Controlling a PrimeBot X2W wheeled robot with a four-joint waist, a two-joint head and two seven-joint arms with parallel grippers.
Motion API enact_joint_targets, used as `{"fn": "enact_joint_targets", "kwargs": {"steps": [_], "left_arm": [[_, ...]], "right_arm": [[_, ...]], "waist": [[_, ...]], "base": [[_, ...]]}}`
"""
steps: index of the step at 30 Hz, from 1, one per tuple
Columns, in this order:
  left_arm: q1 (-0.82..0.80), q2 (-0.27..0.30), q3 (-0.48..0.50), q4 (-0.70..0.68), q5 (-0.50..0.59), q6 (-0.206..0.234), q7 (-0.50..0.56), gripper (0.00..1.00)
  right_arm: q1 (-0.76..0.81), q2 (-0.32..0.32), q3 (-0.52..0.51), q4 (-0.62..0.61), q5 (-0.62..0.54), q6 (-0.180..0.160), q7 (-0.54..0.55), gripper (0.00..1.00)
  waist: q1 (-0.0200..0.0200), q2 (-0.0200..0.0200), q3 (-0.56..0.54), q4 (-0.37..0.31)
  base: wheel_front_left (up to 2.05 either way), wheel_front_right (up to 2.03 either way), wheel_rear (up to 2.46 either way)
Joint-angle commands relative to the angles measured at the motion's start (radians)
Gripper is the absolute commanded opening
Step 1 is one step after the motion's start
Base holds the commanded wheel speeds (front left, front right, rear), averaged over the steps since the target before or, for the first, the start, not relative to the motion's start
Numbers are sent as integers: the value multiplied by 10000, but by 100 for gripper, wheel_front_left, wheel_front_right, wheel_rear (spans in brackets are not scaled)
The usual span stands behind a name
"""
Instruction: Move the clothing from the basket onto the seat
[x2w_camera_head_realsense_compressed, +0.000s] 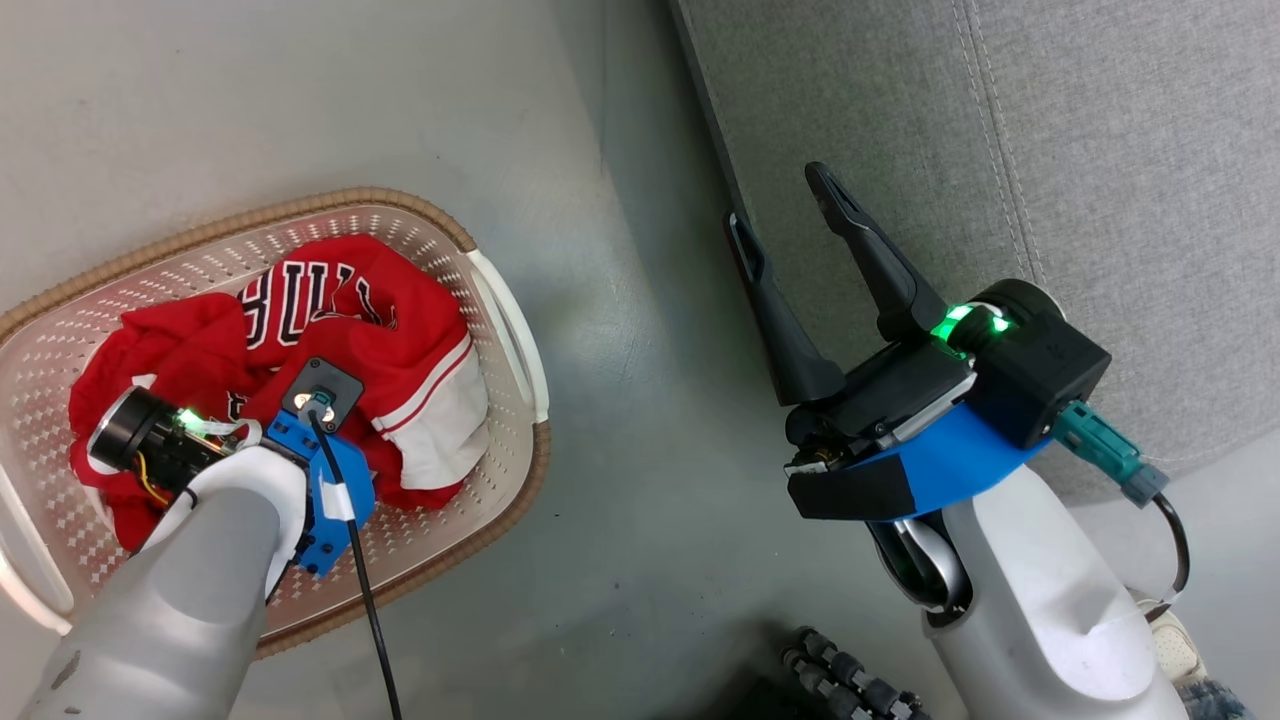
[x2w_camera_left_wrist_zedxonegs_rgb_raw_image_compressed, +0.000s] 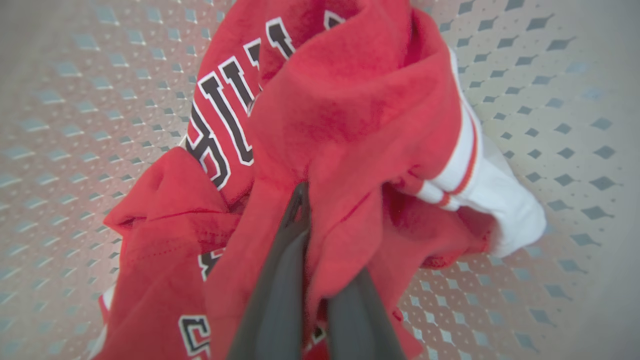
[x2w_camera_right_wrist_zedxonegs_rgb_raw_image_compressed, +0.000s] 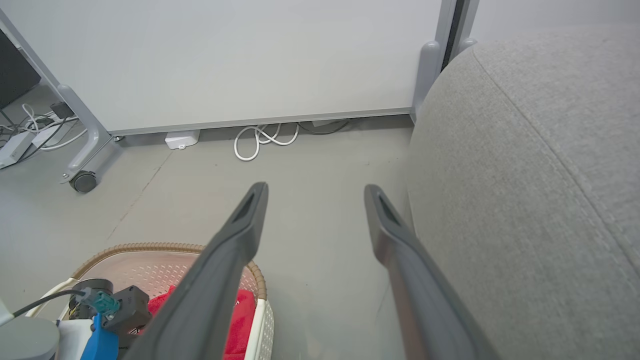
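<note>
The clothing (x2w_camera_head_realsense_compressed: 385, 330), red fabric with white panels and dark lettering, lies bunched in the cream perforated basket (x2w_camera_head_realsense_compressed: 420, 215) on the floor at the left. My left arm reaches down into the basket. In the left wrist view my left gripper (x2w_camera_left_wrist_zedxonegs_rgb_raw_image_compressed: 310, 215) is shut on a fold of the red clothing (x2w_camera_left_wrist_zedxonegs_rgb_raw_image_compressed: 350, 100), with one fingertip buried in the fabric. My right gripper (x2w_camera_head_realsense_compressed: 780, 200) hangs open and holds nothing, beside the front edge of the light-grey seat (x2w_camera_head_realsense_compressed: 1000, 150). The right wrist view shows the right gripper (x2w_camera_right_wrist_zedxonegs_rgb_raw_image_compressed: 315, 190) over bare floor, with the seat (x2w_camera_right_wrist_zedxonegs_rgb_raw_image_compressed: 525, 175) on the right.
Grey floor lies between basket and seat. A white panel on a wheeled frame (x2w_camera_right_wrist_zedxonegs_rgb_raw_image_compressed: 82, 181) stands ahead, with a coiled white cable (x2w_camera_right_wrist_zedxonegs_rgb_raw_image_compressed: 262, 140) at its foot. A person's shoe (x2w_camera_head_realsense_compressed: 1175, 640) shows at the lower right. A black ribbed part (x2w_camera_head_realsense_compressed: 850, 680) sits at the bottom edge.
</note>
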Motion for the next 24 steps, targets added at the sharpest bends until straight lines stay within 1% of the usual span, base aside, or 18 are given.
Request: {"fn": "enact_joint_targets", "kwargs": {"steps": [1, 8, 13, 19, 24], "left_arm": [[-156, 20, -52, 67, -44, -22, -77, 0], [-185, -81, -129, 268, -175, -88, -297, 0], [-143, -292, -137, 433, -295, -120, -513, 0], [186, -777, -113, 587, -616, -204, -1006, 0], [551, -1417, -17, 630, -1047, -271, -1581, 0]], "right_arm": [[-113, -14, -7, 28, 39, 4, -51, 100], [-118, -14, -36, 81, 20, 4, -51, 100], [-78, -14, -54, 185, -36, 4, -51, 100], [80, -17, -188, 462, -224, 4, -47, 100], [470, -20, -357, 911, -545, 4, -44, 100]], "waist": [[-1, 0, -9, 14], [-1, 0, -122, 92], [-1, 0, -450, 230], [-1, 0, -1443, 507], [-1, 0, -2785, 1000]], "base": [[0, 0, 0], [0, 0, 0], [0, 0, 0], [0, 0, 0], [0, 0, 0]]}}
